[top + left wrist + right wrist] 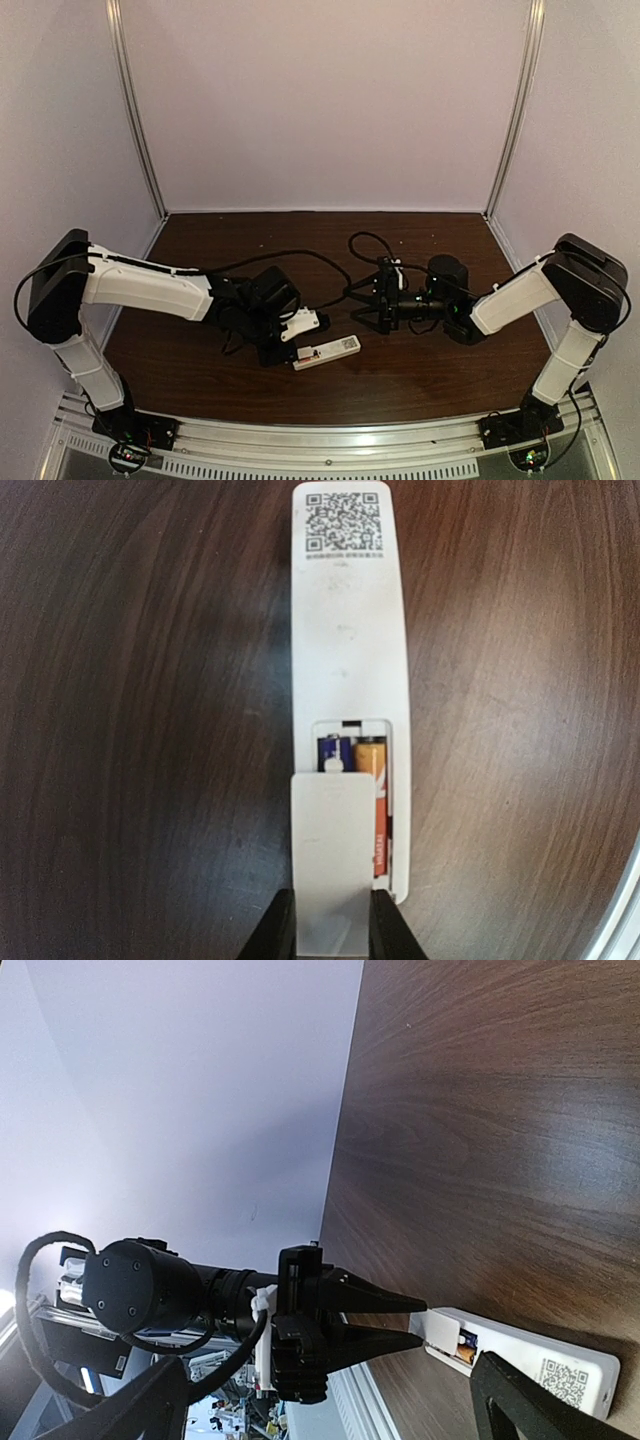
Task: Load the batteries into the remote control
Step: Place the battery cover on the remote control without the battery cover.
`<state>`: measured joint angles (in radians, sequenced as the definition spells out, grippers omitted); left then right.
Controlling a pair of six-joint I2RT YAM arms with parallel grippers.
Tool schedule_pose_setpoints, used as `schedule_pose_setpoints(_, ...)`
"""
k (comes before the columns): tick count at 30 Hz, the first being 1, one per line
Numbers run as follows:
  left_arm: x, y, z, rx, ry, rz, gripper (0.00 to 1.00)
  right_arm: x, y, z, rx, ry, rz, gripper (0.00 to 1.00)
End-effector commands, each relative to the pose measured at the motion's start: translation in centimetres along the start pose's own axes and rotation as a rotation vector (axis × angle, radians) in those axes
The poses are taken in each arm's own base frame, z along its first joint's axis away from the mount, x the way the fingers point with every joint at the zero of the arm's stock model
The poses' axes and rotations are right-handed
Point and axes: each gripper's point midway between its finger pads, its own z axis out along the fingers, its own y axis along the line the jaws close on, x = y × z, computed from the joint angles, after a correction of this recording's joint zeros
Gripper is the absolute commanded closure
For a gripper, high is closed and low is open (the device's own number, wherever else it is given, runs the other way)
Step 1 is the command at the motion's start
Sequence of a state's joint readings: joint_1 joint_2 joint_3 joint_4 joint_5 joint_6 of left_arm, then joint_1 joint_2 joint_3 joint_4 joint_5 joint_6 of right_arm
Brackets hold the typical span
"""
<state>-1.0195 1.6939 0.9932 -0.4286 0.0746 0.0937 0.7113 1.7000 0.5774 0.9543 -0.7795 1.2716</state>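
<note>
The left gripper [332, 928] is clamped on the near end of a small flat white plastic cover [330, 850], held over the open battery compartment [350, 726] of the slim white plastic remote control [346, 630]. The remote lies face down, its QR label [343, 520] up, on the dark brown wooden table [130, 700]. The slim bluish-purple battery [333, 750] and orange-red battery [373, 780] lie side by side in the compartment, half hidden by the cover. The right gripper [372, 308] hangs empty near the remote's labelled end, jaws spread wide.
</note>
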Motion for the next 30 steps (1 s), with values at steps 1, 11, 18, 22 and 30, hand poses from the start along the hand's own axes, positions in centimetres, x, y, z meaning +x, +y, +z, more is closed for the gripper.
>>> schedule_pose_setpoints(1, -1.7, 0.0, 0.0, -0.012, -0.028, 0.009, 0.88, -0.5, 1.0, -0.1, -0.020, -0.037, -0.029, 0.00)
schedule_pose_setpoints(11, -1.7, -0.2, 0.6, -0.008, -0.014, 0.031, 0.88, -0.6, 0.7, -0.3, 0.019, -0.031, -0.058, 0.00)
schedule_pose_setpoints(18, -1.8, -0.4, 0.9, 0.001, -0.007, 0.033, 0.86, -0.6, 0.6, -0.4, 0.022, -0.029, -0.059, 0.00)
schedule_pose_setpoints(22, -1.8, -0.7, 0.9, 0.008, -0.007, 0.040, 0.85, -0.5, 0.4, -0.4, 0.029, -0.027, -0.060, 0.00)
schedule_pose_setpoints(30, -1.5, -0.9, 1.2, 0.012, 0.009, 0.038, 0.83, -0.6, 0.5, -0.3, 0.028, -0.025, -0.065, 0.00)
